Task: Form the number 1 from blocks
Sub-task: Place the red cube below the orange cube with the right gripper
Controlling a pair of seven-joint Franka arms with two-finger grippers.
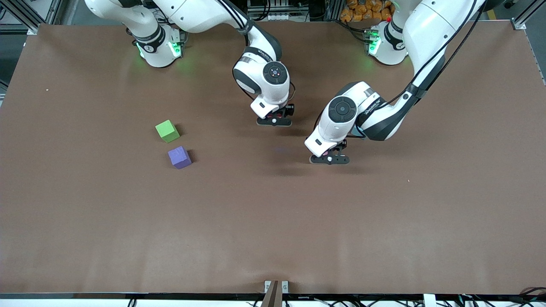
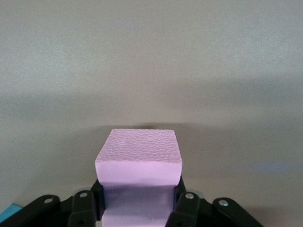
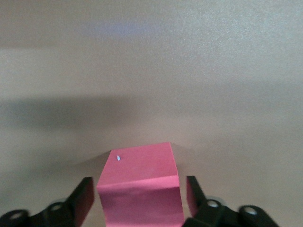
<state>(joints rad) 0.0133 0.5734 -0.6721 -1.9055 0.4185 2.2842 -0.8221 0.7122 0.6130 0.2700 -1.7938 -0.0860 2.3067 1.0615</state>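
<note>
My left gripper (image 1: 329, 160) is low over the middle of the table, shut on a pale pink block (image 2: 138, 153); its fingers (image 2: 187, 204) press the foam in on both sides. My right gripper (image 1: 275, 121) is beside it, toward the robots' bases, and stands open. A deeper pink-red block (image 3: 139, 175) sits on the table between its fingers (image 3: 85, 196), with a gap on each side. A purple block (image 1: 179, 157) lies toward the right arm's end of the table. Both wrists hide their blocks in the front view.
A green cube (image 1: 167, 131) sits just beside the purple block, farther from the front camera. A light blue corner (image 2: 8, 212) shows at the edge of the left wrist view. The brown table (image 1: 273, 230) is bare between the grippers and the front camera.
</note>
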